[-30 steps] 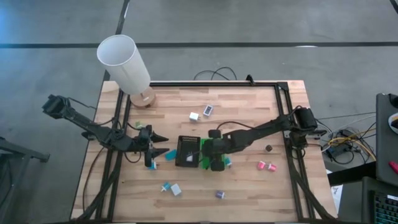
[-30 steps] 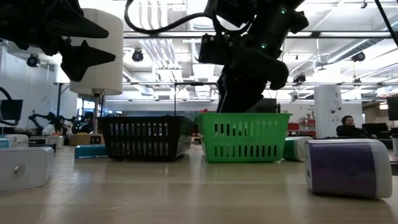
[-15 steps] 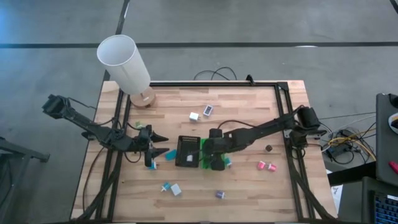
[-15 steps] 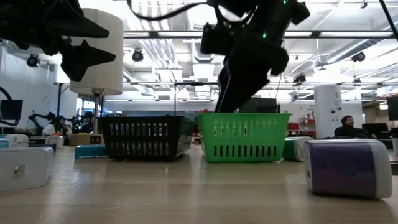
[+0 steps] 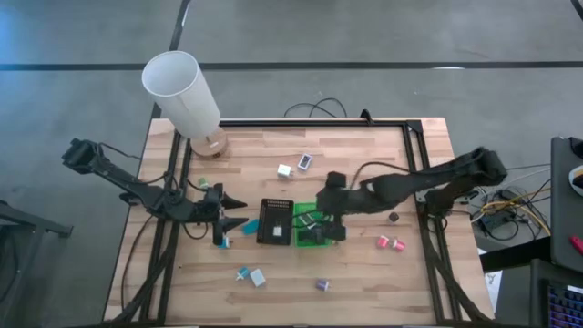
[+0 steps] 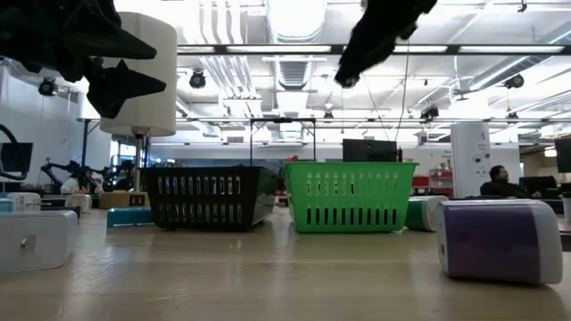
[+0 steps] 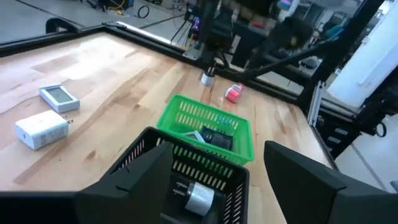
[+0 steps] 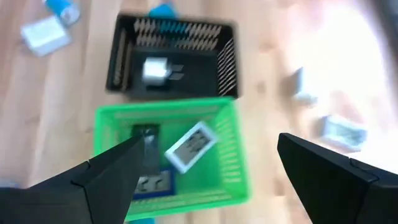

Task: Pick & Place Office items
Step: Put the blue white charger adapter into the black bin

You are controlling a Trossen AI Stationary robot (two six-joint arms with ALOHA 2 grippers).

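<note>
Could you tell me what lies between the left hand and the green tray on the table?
The black tray lies between the left hand and the green tray, as the high view shows.

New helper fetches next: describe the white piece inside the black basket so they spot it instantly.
Find the two baskets side by side mid-table; take the black basket, not the green basket. The white plug lies alone on its floor, stubby, the only item in there.
</note>
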